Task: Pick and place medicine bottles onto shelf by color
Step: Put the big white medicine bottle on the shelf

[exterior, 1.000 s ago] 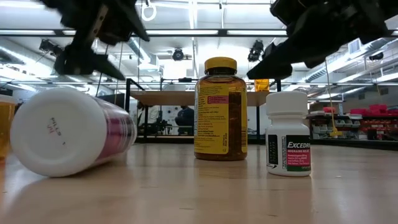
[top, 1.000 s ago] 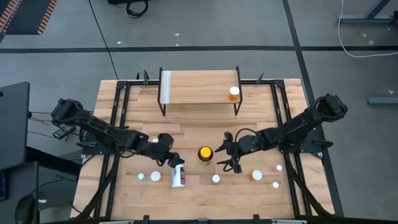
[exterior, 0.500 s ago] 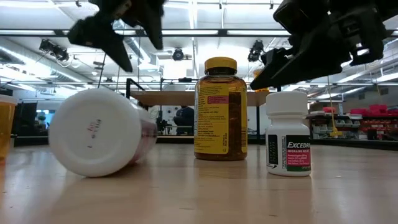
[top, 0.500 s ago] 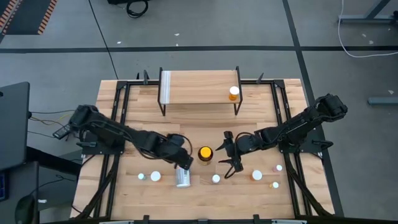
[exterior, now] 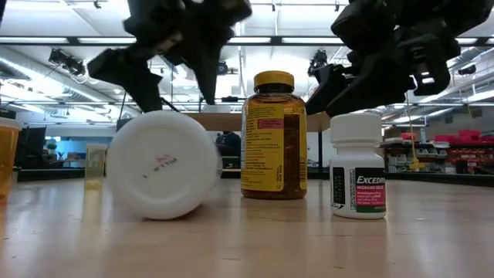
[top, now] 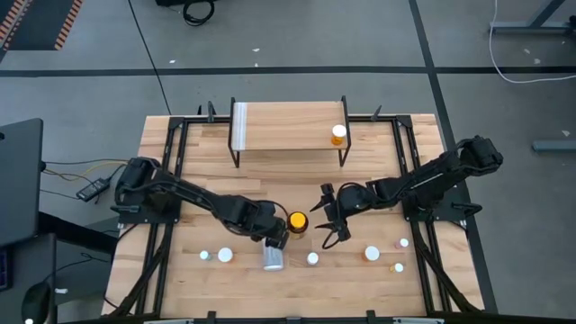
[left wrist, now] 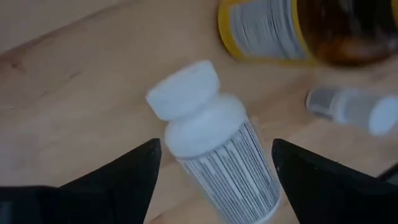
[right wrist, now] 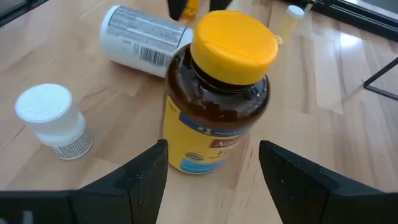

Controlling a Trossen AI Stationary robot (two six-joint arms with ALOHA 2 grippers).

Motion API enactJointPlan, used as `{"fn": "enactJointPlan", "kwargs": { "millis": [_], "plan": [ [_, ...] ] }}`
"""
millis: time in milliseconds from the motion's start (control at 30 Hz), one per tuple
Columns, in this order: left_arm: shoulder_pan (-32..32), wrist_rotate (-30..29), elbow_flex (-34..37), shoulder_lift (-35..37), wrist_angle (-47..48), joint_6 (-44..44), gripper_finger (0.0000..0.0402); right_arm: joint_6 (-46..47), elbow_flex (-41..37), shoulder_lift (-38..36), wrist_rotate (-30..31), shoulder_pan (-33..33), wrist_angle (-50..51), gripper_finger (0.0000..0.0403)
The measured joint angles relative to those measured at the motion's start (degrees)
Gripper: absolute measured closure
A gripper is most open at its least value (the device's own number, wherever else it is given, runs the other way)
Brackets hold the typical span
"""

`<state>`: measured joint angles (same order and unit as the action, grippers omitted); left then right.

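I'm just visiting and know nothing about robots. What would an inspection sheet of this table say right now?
Surface: wooden table, bare planks.
Job's things: large white bottle lying on its side; amber bottle with yellow cap upright; one orange bottle on the shelf; small bottles scattered near the front edge.
Clutter: nothing seen.
Grippers: left gripper open over the white bottle; right gripper open beside the amber bottle.
Cables: black cable on the floor.
Surroundings: grey floor, lit workshop behind.
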<state>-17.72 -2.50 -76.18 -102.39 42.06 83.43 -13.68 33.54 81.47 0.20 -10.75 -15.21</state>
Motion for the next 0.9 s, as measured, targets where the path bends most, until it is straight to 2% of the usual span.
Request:
{"fn": "enactJointPlan", "kwargs": {
  "millis": [333, 633, 767, 900],
  "plan": [
    [2.5, 1.1, 0.0, 0.0, -5.9, 6.0, 0.0086, -0.3, 0.0, 0.0, -1.6, 0.5, -0.1, 0.0147],
    [2.4, 2.7, 0.0, 0.0, -2.0, 12.0, 0.0086, 0.0, 0.0, 0.0, -1.6, 0.5, 0.4, 0.0147],
    [2.0, 2.9, 0.0, -2.3, -3.6, 11.9, 0.0086, 0.0, 0.0, 0.0, -1.6, 0.5, 0.5, 0.0147],
    [1.7, 6.5, 0.0, -5.6, -8.2, 11.6, 0.0086, 0.0, 0.0, 0.0, -1.6, 0.5, 0.5, 0.0147]
  ]
}}
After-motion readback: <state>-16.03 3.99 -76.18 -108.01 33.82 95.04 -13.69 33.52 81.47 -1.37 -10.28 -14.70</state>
